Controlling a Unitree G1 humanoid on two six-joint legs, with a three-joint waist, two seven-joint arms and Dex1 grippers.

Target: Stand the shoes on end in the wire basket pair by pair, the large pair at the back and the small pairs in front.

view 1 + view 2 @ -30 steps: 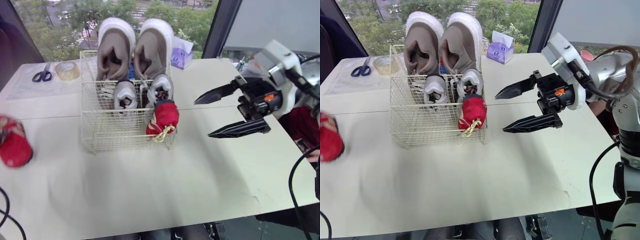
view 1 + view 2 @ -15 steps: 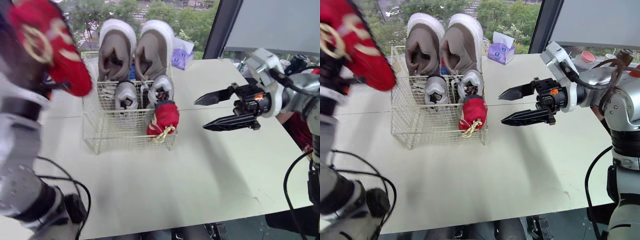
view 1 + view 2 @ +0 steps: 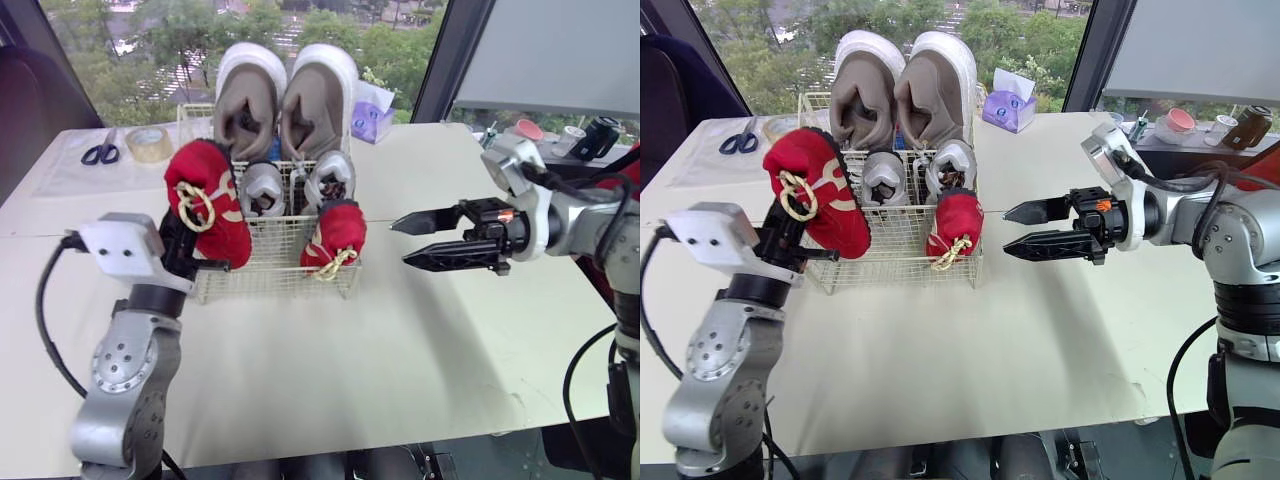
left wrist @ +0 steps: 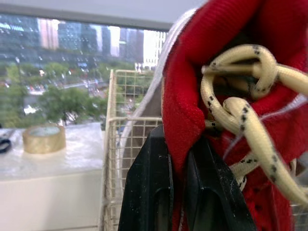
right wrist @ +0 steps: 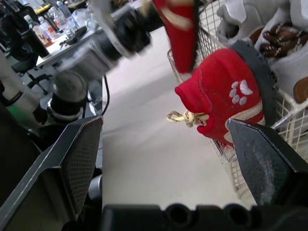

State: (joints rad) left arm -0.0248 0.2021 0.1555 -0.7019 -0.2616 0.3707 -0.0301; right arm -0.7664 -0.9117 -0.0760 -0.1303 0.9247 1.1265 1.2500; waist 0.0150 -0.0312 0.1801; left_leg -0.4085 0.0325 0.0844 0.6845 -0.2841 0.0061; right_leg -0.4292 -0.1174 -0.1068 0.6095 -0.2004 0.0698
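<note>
Left gripper (image 4: pixel 177 192) clenched on a red shoe (image 3: pixel 207 200) at the left front corner of the wire basket (image 3: pixel 270 278), seemingly just outside the mesh, second red shoe (image 3: pixel 335 232) on end front right, small grey pair (image 3: pixel 265 187) and large pair (image 3: pixel 285 95) behind, right gripper (image 3: pixel 410 243) empty, fingers spread, near the basket's right side

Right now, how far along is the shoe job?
Done: the large grey pair stands at the back of the wire basket, the small silver pair before it, one red shoe front right. In hand: the left gripper is shut on the second red shoe, outside the front left corner. Left: stand it beside its mate. The right gripper hangs open.
</note>
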